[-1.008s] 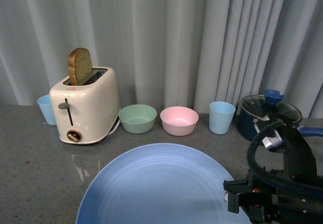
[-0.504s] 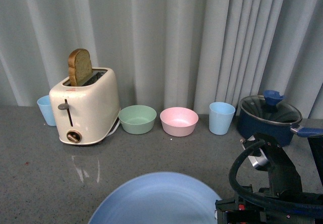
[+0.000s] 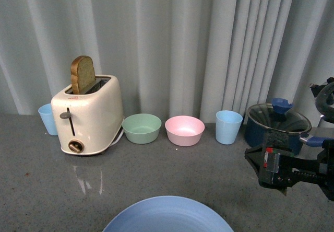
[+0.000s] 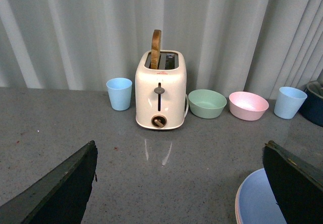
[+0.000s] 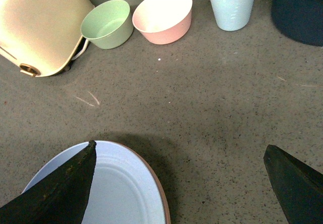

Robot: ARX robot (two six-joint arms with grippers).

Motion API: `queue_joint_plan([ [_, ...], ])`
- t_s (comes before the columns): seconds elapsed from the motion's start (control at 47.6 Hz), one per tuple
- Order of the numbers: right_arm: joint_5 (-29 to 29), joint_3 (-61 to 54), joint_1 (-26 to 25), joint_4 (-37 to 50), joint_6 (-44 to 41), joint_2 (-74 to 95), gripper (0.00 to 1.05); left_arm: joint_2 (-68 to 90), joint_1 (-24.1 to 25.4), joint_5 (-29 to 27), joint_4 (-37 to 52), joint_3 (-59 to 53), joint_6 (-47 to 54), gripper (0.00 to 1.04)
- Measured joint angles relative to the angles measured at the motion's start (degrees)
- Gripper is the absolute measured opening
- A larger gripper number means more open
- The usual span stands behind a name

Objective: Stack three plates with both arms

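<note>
Beside one toaster (image 3: 88,118) on the desk (image 3: 42,180): two bowls (image 3: 142,128), two cups (image 3: 228,127), one blue plate (image 3: 168,215). Both pincers (image 5: 176,183) spread, empty.

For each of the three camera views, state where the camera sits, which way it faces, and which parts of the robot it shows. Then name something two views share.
Front view: on the robot's body, facing the curtain across the counter; the right gripper shows.
Left wrist view: on the left arm, facing the toaster; two dark fingers of the left gripper frame it.
Right wrist view: on the right arm, looking down at the counter; dark fingers at the edges.
Shared: the light blue plate, green bowl and pink bowl appear in all three.
</note>
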Motion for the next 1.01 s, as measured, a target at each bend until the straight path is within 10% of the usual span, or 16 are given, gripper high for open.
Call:
queue_joint_plan([
  [0.084,3.50,-1.07,0.37,4.07,-1.51,1.31,0.94,0.00,-0.02,0.02,0.00,0.00,0.02,0.98],
  [0.168,17.09,-8.35,0.70,27.63,-9.53,5.33,0.78,-0.02,0.00,0.07,0.00,0.00,0.02,0.98],
  [0.294,18.69,-14.69,-1.22,41.55,-14.43,1.64,0.59,0.00,0.00,-0.20,-0.02,0.00,0.02,0.98],
  [0.63,13.90,-24.52,-5.95,34.73,-17.11,-16.26,0.03,-0.07,0.00,-0.02,-0.02,0.00,0.02,0.98],
  [1.008,7.76,-29.35,-12.76,16.06,-17.07,-40.00,0.03,-0.07,0.00,-0.02,-0.02,0.00,0.02,0.98],
])
